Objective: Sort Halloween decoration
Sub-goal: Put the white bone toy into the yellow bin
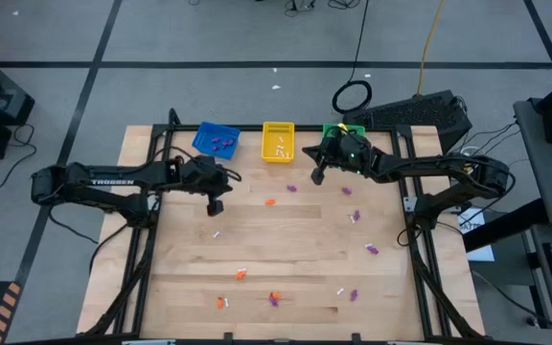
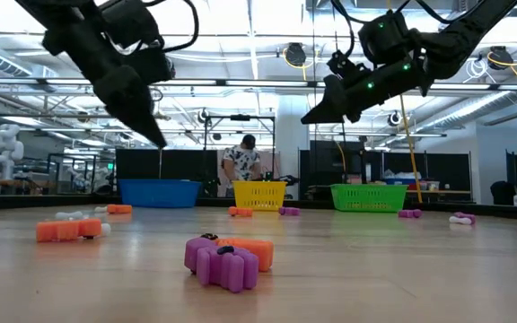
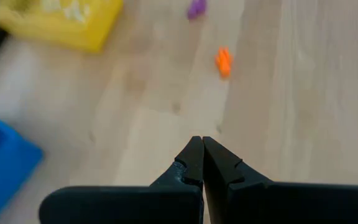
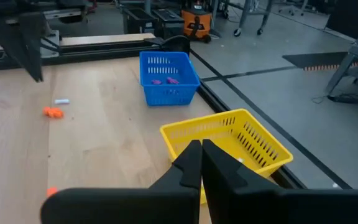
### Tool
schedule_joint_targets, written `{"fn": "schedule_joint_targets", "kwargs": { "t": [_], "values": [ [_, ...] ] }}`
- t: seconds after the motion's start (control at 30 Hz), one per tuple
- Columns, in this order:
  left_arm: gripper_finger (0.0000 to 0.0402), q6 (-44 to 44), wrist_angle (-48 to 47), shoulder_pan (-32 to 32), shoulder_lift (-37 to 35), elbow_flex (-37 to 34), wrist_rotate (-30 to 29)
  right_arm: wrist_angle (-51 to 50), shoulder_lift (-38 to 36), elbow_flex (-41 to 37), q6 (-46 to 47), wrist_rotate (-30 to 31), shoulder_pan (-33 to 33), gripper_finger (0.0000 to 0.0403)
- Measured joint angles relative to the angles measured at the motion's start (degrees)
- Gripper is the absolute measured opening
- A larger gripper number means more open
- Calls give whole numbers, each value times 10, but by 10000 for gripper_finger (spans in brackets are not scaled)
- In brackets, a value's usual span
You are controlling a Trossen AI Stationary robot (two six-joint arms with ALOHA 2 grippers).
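Observation:
Small orange, purple and white trinkets lie scattered on the wooden table (image 1: 286, 240). Among them are an orange one (image 1: 270, 202) and a purple one (image 1: 291, 189) near the middle, and an orange and purple pair (image 1: 275, 299) at the near edge. My left gripper (image 1: 216, 204) hangs shut above bare wood, near side of the blue basket (image 1: 217, 139); its fingertips (image 3: 202, 148) show nothing between them. My right gripper (image 1: 318, 175) is shut and raised, near the yellow basket (image 1: 278, 141); nothing shows between its fingertips (image 4: 201, 149).
Three baskets stand along the far edge: blue with purple trinkets (image 4: 165, 80), yellow (image 4: 241, 143) with white ones, and green (image 2: 368, 197), partly covered by my right arm in the high view. A person (image 2: 242, 166) stands in the room behind. Open wood lies between the trinkets.

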Motion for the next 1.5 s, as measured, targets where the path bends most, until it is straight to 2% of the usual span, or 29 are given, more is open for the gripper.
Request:
{"fn": "schedule_joint_targets", "kwargs": {
  "t": [0.17,0.3,0.53,0.7,1.07,1.5],
  "values": [
    [0,-117,-65,-6,0,4,-54,0,0,0,2,0,0,0],
    [7,-172,-102,2,0,4,-57,0,0,0,6,0,0,0],
    [85,-266,-136,24,0,4,-73,0,0,0,7,0,0,0],
    [125,-271,-162,60,21,4,-55,0,0,0,16,0,0,0],
    [127,-266,-183,83,134,4,2,0,0,0,19,0,0,0],
    [127,-239,-183,85,182,5,3,-1,0,0,21,0,0,0]
  ]
}}
